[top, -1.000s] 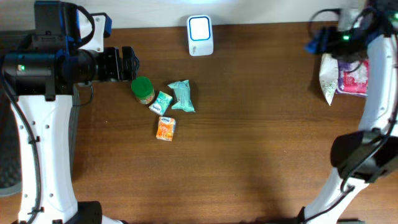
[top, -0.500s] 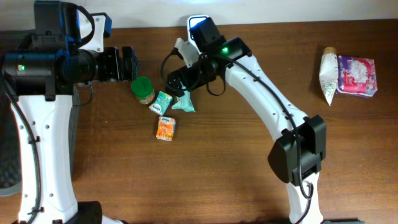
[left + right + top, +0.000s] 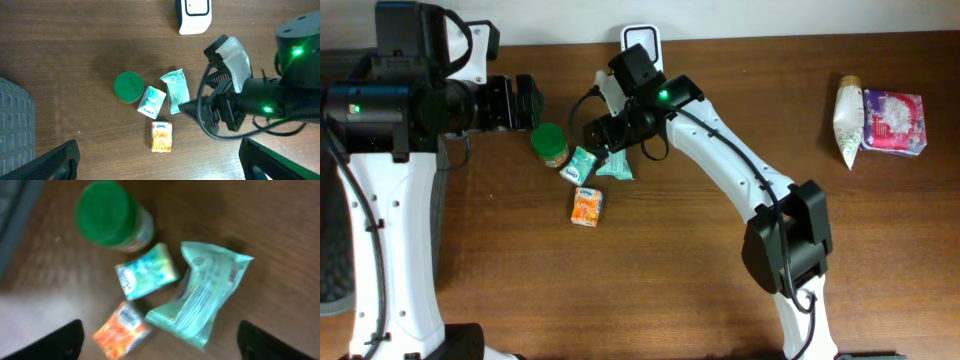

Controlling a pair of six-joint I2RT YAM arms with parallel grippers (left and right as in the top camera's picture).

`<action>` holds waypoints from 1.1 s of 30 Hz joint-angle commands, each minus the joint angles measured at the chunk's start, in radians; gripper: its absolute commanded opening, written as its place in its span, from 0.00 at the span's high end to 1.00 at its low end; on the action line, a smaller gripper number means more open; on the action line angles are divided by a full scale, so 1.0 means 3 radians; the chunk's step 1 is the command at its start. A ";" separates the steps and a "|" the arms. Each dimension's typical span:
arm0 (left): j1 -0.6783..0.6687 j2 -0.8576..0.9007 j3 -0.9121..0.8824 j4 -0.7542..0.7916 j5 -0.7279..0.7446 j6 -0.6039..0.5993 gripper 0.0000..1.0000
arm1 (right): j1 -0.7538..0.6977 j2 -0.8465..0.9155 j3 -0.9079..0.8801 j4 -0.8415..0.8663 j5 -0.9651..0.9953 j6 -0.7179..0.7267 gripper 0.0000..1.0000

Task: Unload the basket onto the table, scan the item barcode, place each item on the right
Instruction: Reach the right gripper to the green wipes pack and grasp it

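Four items lie in a cluster on the wooden table: a green-lidded jar (image 3: 550,145), a small teal tissue pack (image 3: 580,165), a larger teal pouch (image 3: 617,165) and an orange pack (image 3: 586,207). The white scanner (image 3: 642,38) stands at the table's back edge, partly behind my right arm. My right gripper (image 3: 599,133) hovers open just above the cluster. In its wrist view the teal pouch (image 3: 207,297) and orange pack (image 3: 121,330) lie below, between the wide fingers (image 3: 55,342). My left gripper (image 3: 525,100) stands open left of the jar, holding nothing.
A white pouch (image 3: 848,122) and a pink packet (image 3: 893,122) lie at the table's far right. A grey mesh surface (image 3: 15,120) shows off the table's left edge. My right arm (image 3: 740,170) stretches across the middle of the table.
My right arm has swung from the far right, by the white pouch, across to the item cluster and settled slightly lower over it. The left arm and the items have not moved.
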 commanded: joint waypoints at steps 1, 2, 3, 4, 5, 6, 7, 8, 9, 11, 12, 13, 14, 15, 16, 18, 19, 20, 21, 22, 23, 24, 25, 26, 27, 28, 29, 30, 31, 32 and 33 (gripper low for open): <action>0.0006 0.0005 0.0015 0.0004 0.0011 -0.0020 0.01 | 0.0015 0.0048 -0.0289 0.0217 0.0210 0.0156 0.17; 0.0006 0.0005 0.0015 0.0004 0.0011 -0.0020 0.01 | 0.0015 0.0056 -0.0420 0.0379 0.0212 0.0224 0.19; 0.0006 0.0005 0.0015 0.0004 0.0011 -0.0020 0.01 | 0.0015 0.0066 -0.0530 0.0530 0.0215 0.0275 0.21; 0.0006 0.0005 0.0015 0.0004 0.0011 -0.0020 0.01 | 0.0015 0.0086 -0.0585 0.0608 0.0225 0.0338 0.23; 0.0006 0.0005 0.0015 0.0004 0.0011 -0.0020 0.01 | 0.0017 0.0141 -0.0595 0.0649 0.0251 0.0383 0.29; 0.0006 0.0005 0.0015 0.0004 0.0011 -0.0020 0.01 | 0.0015 0.0196 -0.0595 0.0683 0.0263 0.0383 0.29; 0.0006 0.0005 0.0015 0.0004 0.0011 -0.0020 0.01 | 0.0015 0.0253 -0.0595 0.0717 0.0263 0.0381 0.29; 0.0006 0.0005 0.0015 0.0004 0.0011 -0.0020 0.01 | 0.0017 0.0312 -0.0595 0.0749 0.0262 0.0381 0.29; 0.0006 0.0005 0.0015 0.0004 0.0011 -0.0020 0.01 | 0.0015 0.0359 -0.0596 0.0771 0.0276 0.0383 0.29; 0.0006 0.0005 0.0015 0.0004 0.0011 -0.0020 0.01 | 0.0015 0.0425 -0.0599 0.0759 0.0486 0.0381 0.53; 0.0006 0.0005 0.0015 0.0004 0.0011 -0.0020 0.01 | 0.0015 0.0439 -0.0599 0.0718 0.0563 0.0383 0.68; 0.0006 0.0005 0.0015 0.0004 0.0011 -0.0020 0.01 | 0.0010 0.0427 -0.0596 0.0623 0.0608 0.0383 0.82; 0.0006 0.0005 0.0015 0.0004 0.0011 -0.0020 0.01 | 0.0005 0.0373 -0.0589 0.0510 0.0640 0.0383 0.85; 0.0006 0.0005 0.0015 0.0004 0.0011 -0.0020 0.01 | 0.0003 0.0296 -0.0552 0.0365 0.0745 0.0384 0.87; 0.0006 0.0005 0.0015 0.0004 0.0011 -0.0020 0.01 | 0.0003 0.0207 -0.0455 0.0146 0.0937 0.0383 0.87; 0.0006 0.0005 0.0015 0.0004 0.0011 -0.0020 0.01 | 0.0003 0.0111 -0.0323 -0.0178 0.1161 0.0364 0.75; 0.0006 0.0005 0.0015 0.0004 0.0011 -0.0020 0.01 | 0.0003 0.0102 -0.0310 -0.0280 0.1160 0.0281 0.59; 0.0006 0.0005 0.0015 0.0004 0.0011 -0.0020 0.01 | 0.0005 0.0102 -0.0310 -0.0326 0.1158 0.0223 0.34; 0.0006 0.0005 0.0015 0.0004 0.0011 -0.0020 0.01 | 0.0009 0.0093 -0.0299 -0.0351 0.1158 0.0217 0.24; 0.0006 0.0005 0.0015 0.0004 0.0011 -0.0020 0.01 | 0.0015 0.0088 -0.0226 -0.0425 0.1146 0.0217 0.23; 0.0006 0.0005 0.0015 0.0004 0.0011 -0.0020 0.01 | 0.0036 0.0088 -0.0106 -0.0543 0.1136 0.0217 0.23; 0.0006 0.0005 0.0015 0.0004 0.0011 -0.0020 0.01 | 0.0070 0.0088 -0.0003 -0.0642 0.1134 0.0217 0.23; 0.0006 0.0005 0.0015 0.0004 0.0011 -0.0020 0.01 | 0.0165 0.0088 0.0099 -0.0697 0.1141 0.0216 0.26; 0.0006 0.0005 0.0015 0.0004 0.0011 -0.0020 0.01 | 0.0270 0.0089 0.0098 -0.0633 0.1185 0.0182 0.28; 0.0006 0.0005 0.0015 0.0004 0.0011 -0.0020 0.01 | 0.0371 0.0103 0.0093 -0.0623 0.1316 0.0181 0.28; 0.0006 0.0005 0.0015 0.0004 0.0011 -0.0020 0.01 | 0.0462 0.0112 0.0080 -0.0626 0.1404 0.0182 0.29; 0.0006 0.0005 0.0015 0.0004 0.0011 -0.0020 0.01 | 0.0526 0.0131 0.0045 -0.0623 0.1409 0.0195 0.32; 0.0006 0.0005 0.0015 0.0004 0.0011 -0.0020 0.01 | 0.0553 0.0144 0.0010 -0.0610 0.1409 0.0195 0.33; 0.0006 0.0005 0.0015 0.0004 0.0011 -0.0020 0.01 | 0.0559 0.0167 -0.0069 -0.0534 0.1409 0.0195 0.33; 0.0006 0.0005 0.0015 0.0004 0.0011 -0.0020 0.01 | 0.0559 0.0197 -0.0085 -0.0506 0.1413 0.0193 0.33; 0.0006 0.0005 0.0015 0.0004 0.0011 -0.0020 0.01 | 0.0553 0.0248 -0.0090 -0.0479 0.1424 0.0193 0.33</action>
